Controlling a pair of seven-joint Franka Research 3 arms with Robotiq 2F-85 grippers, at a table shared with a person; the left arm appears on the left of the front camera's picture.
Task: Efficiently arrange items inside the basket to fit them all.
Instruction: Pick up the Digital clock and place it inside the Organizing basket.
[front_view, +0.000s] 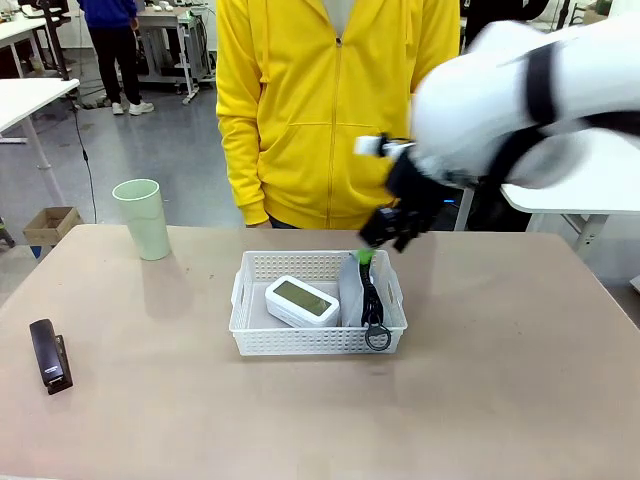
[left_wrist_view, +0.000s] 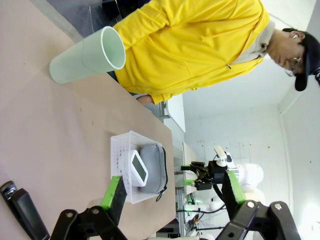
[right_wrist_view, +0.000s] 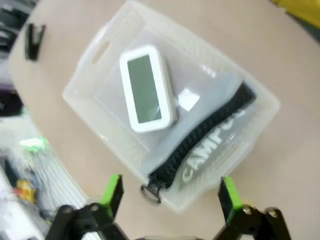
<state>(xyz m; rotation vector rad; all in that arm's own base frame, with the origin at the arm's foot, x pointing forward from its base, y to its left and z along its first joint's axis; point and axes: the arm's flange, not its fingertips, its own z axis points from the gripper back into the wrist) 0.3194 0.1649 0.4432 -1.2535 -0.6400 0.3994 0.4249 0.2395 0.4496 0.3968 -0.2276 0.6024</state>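
Note:
The white lattice basket (front_view: 300, 343) stands mid-table. Inside it lie the white boxy device (front_view: 301, 301), screen up, and the grey pencil pouch (front_view: 352, 288) set on edge along the right wall, ring toward me. My right gripper (front_view: 395, 228), blurred, hovers over the basket's far right corner. Its wrist view looks down on the basket (right_wrist_view: 95, 60), device (right_wrist_view: 147, 90) and "CAMPUS" pouch (right_wrist_view: 220, 137), with the right gripper (right_wrist_view: 171, 196) open and holding nothing. The pale green cup (front_view: 141, 218) stands at the far left, the black stapler (front_view: 48, 355) at the near left. My left gripper (left_wrist_view: 172, 190) is open, off to the left.
A person in a yellow hoodie (front_view: 330, 110) stands at the far edge behind the basket. From the left wrist the cup (left_wrist_view: 87, 55), basket (left_wrist_view: 119, 155) and stapler (left_wrist_view: 22, 215) show on bare tan tabletop. A cardboard box (front_view: 50, 225) sits on the floor at left.

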